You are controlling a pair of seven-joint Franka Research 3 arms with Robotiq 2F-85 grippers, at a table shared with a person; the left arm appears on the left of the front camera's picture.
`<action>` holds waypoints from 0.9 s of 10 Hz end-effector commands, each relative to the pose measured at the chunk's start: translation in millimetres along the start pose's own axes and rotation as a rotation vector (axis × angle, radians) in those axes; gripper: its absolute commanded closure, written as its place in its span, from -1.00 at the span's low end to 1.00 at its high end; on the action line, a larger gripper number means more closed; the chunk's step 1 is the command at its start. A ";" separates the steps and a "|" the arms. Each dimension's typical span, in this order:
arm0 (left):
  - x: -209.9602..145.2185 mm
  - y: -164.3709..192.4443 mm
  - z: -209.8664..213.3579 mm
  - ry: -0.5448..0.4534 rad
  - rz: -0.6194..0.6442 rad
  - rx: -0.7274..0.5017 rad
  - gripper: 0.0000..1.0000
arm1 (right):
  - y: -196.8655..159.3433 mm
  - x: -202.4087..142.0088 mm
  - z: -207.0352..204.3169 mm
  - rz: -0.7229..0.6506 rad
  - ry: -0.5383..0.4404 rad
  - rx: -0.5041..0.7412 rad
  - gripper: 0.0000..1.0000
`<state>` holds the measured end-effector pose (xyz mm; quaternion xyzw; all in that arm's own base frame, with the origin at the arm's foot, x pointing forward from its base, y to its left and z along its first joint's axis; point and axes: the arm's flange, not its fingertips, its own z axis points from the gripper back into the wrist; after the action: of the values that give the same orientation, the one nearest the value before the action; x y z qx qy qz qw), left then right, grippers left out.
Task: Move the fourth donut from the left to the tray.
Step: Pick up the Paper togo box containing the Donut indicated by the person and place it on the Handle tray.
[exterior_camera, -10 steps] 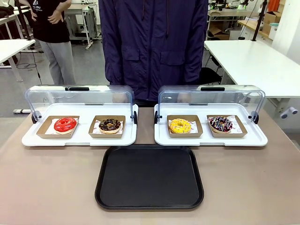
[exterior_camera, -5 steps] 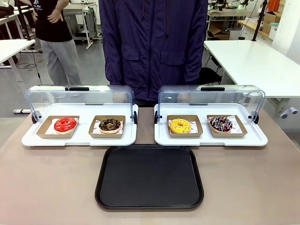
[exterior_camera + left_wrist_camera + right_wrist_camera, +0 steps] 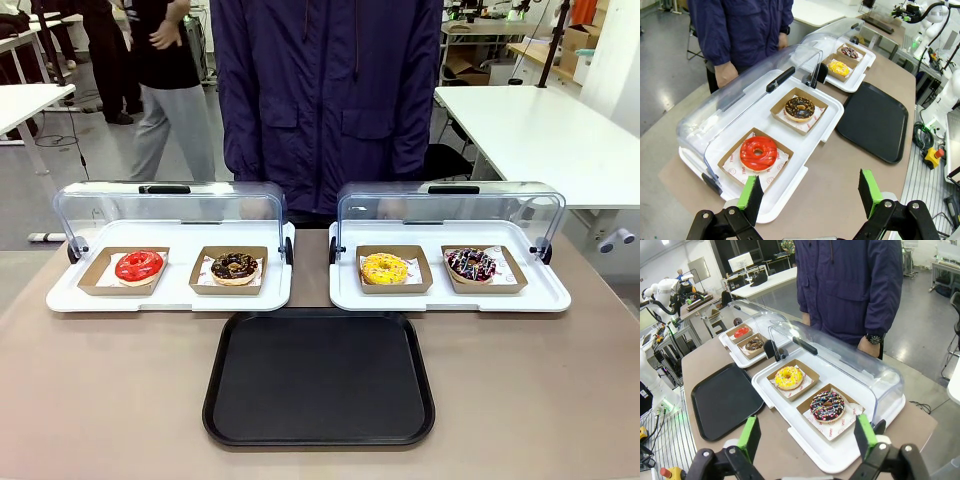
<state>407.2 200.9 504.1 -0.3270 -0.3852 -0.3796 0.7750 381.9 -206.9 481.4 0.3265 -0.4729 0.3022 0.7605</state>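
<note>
The fourth donut [image 3: 471, 263] is dark chocolate with white and pink streaks and sits in a brown cardboard holder at the right end of the right white display tray [image 3: 545, 297]. In the right wrist view the fourth donut [image 3: 827, 405] lies just ahead of my right gripper [image 3: 807, 435], which hangs open above the table's near edge. The black tray [image 3: 319, 377] lies bare in front of both display trays, also seen as the tray [image 3: 722, 400] and the tray [image 3: 873, 120]. My left gripper [image 3: 810, 192] is open short of the left display tray [image 3: 812, 145], holding nothing.
A red donut [image 3: 139, 265] and a chocolate donut with yellow sprinkles [image 3: 235, 266] sit in the left display tray. A yellow donut [image 3: 385, 268] sits beside the fourth one. Both clear domed lids [image 3: 170, 205] stand raised. A person in a dark jacket [image 3: 330, 90] stands at the far side.
Nothing on the table has moved. A person in the background has walked to the right.
</note>
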 end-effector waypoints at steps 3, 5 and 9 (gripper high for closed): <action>0.8 0.4 1.7 -0.006 -0.017 -0.011 -1.00 | -3.4 1.9 -1.6 0.023 -0.031 -0.003 -1.00; 0.8 0.4 1.7 -0.006 -0.017 -0.011 -1.00 | -3.4 1.9 -1.6 0.023 -0.031 -0.003 -1.00; 0.8 0.4 1.7 -0.006 -0.017 -0.011 -1.00 | -3.4 1.9 -1.6 0.023 -0.031 -0.003 -1.00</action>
<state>407.3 201.0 504.2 -0.3270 -0.3852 -0.3796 0.7750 381.9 -206.9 481.4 0.3265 -0.4729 0.3022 0.7605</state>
